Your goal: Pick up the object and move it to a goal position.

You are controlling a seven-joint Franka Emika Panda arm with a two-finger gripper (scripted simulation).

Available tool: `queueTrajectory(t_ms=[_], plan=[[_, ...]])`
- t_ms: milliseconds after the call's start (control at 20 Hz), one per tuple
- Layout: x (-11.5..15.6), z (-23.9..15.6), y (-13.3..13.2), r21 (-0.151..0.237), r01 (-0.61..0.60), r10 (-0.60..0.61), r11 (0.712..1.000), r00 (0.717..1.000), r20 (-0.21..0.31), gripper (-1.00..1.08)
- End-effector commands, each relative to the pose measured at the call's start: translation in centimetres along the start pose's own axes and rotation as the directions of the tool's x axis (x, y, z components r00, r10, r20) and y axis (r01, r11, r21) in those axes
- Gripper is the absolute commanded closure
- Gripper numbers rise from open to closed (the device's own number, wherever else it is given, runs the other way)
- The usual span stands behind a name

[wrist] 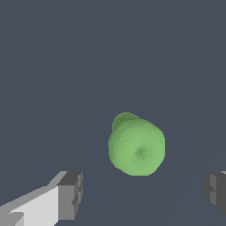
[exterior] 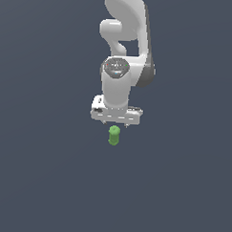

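Panda arm (exterior: 122, 46), seen from my remote station, hung over a bare dark floor (exterior: 38, 181) with its wrist pointed down and the white gripper (exterior: 116, 122) poised just above the green object (exterior: 114, 135). In the exterior view the object sat at six o'clock from the gripper, close under it but apart from it, with no finger touching; I could not tell from that view how much gap lay between them. The gripper was spread wide: in the wrist view its two grey fingertips (wrist: 70, 195) stood far apart at opposite edges of the picture, with nothing between them. The object, a stubby cylinder, stood upright on the floor with its long axis vertical, so the wrist camera looked almost straight down on its round top (wrist: 137, 148), the narrower-looking lower section showing slightly off-centre from behind it. It lay clear of the line joining the two fingertips, offset toward the far side of that line as the camera saw it, and roughly midway between the fingers across their span. I judged that the grasp turned on closing that small offset and then descending along the vertical axis. No goal marker showed in either view.
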State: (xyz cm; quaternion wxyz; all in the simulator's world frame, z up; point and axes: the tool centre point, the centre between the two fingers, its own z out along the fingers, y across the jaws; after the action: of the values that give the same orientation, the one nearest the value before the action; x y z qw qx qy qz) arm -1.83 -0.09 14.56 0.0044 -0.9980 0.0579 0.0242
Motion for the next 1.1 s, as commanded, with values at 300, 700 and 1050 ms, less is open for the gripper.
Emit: queueTrajectory(t_ms=[300,700,1050], plan=[[0.9,0.0,0.2,0.002,-0.168,0.168,0.986,0.985,-0.033,-0.92],[1.4,-0.1,0.2,0.006,-0.243,0.243,0.97,0.969,-0.048,-0.92],[1.4,0.3,0.2,0.006,-0.245,0.245,0.969,0.968,-0.048,-0.92]])
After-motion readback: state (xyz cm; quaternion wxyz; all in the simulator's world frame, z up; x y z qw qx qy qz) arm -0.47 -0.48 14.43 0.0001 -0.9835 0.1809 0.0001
